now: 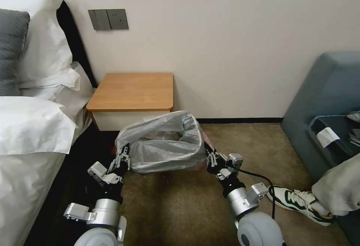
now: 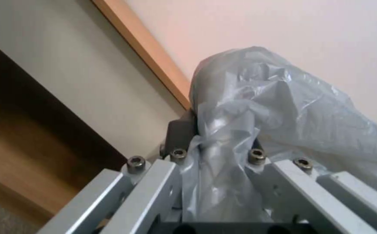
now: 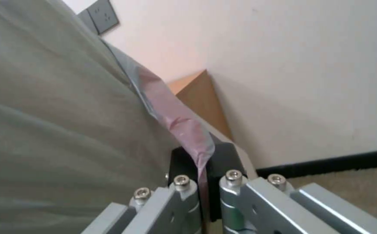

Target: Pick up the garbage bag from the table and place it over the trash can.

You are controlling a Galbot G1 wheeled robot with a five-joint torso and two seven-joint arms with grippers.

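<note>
Left end effector (image 1: 123, 155): pinching garbage bag's (image 1: 165, 146) left rim.
Right end effector (image 1: 210, 157): pinching its pinkish right rim.
Garbage bag: stretched open between both, below surface's (image 1: 133, 90) front edge.

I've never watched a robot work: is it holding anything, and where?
Yes, the garbage bag: the left gripper pinches bunched grey plastic at one side, the right gripper its pinkish-red rim.

Garbage bag (image 1: 165, 144) held in the air in front of the table (image 1: 131, 92), left gripper (image 1: 123, 158) at its left edge, right gripper (image 1: 210, 158) at its right. Bed (image 1: 33, 126) left of table.
</note>
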